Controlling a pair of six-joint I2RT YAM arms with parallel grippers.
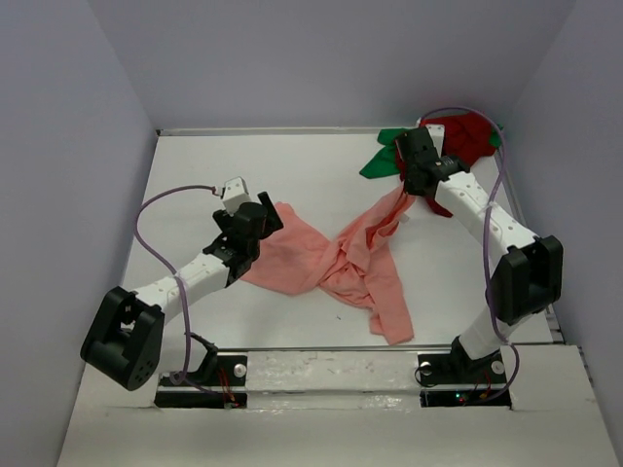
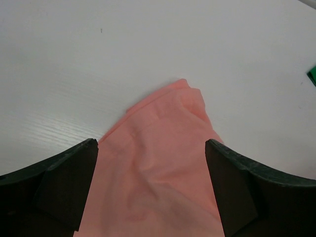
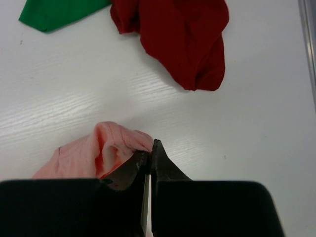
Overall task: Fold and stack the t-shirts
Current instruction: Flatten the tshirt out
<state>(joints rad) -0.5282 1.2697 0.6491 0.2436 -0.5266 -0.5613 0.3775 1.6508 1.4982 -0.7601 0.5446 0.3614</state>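
Right gripper (image 3: pixel 150 150): clamped shut on a bunched corner of pink shirt (image 1: pixel 341 263), with a bulge of cloth to the left of the closed tips. Left gripper (image 1: pixel 263 220): spread wide, holding nothing, poised over the opposite pink corner.

Key relation: pink corner directly below and between the left fingers (image 2: pixel 59 182), tapering to a point just ahead of the tips, with bare table (image 2: pixel 148 44) beyond. Cannot tell from the wrist view whether touching the cloth or just above it.

Long axis of pink: a twisted band from the right pinch across toward the left gripper, plus a loose tail dropping back toward the arm bases. Left arm clearly nearer the free corner.

Judged next: right gripper opens and lets go of the pink cloth, left stays open. Judged risk: catching only one layer, as apparently doubled at the corner.

Red shirt (image 3: pixel 182 39) ahead and slightly right of the right tips, green shirt (image 3: pixel 54 12) ahead-left. Both crumpled, well apart from the pinch, untouched.

No brand, label or writing readable anywhere.
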